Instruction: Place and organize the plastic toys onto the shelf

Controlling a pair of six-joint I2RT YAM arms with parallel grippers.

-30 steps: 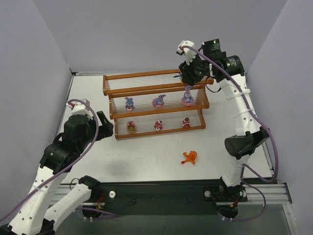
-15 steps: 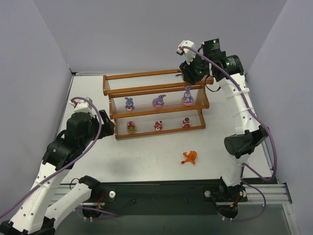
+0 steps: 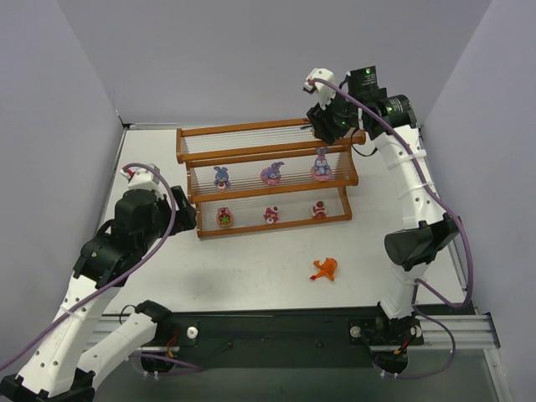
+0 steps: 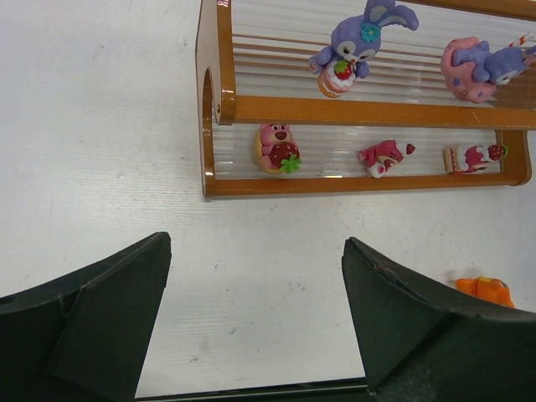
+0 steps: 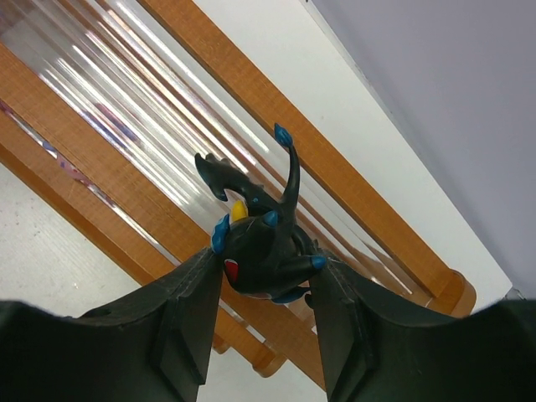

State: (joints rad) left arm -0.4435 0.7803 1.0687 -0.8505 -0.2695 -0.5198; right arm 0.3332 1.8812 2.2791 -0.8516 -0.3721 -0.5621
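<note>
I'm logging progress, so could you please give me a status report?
Right tool opening on black toy at shelf top tier. Left tool open, empty. Six toys shelved, orange toy on table. Nothing in the way.

Cannot see the black winged toy [image 5: 260,241] from above, hidden beneath the right hand [image 3: 322,128], and cannot tell in the right wrist view whether it touches the shelf [image 5: 352,194], its underside buried between the fingers [image 5: 188,327]. In the left wrist view, can make out only the top of the orange toy [image 4: 484,289] behind a finger [image 4: 419,327] of the left hand [image 4: 255,251], with the shelf's uppermost tier lost past the top edge and a purple-pink toy [image 4: 484,63] clipped at the right edge.
</note>
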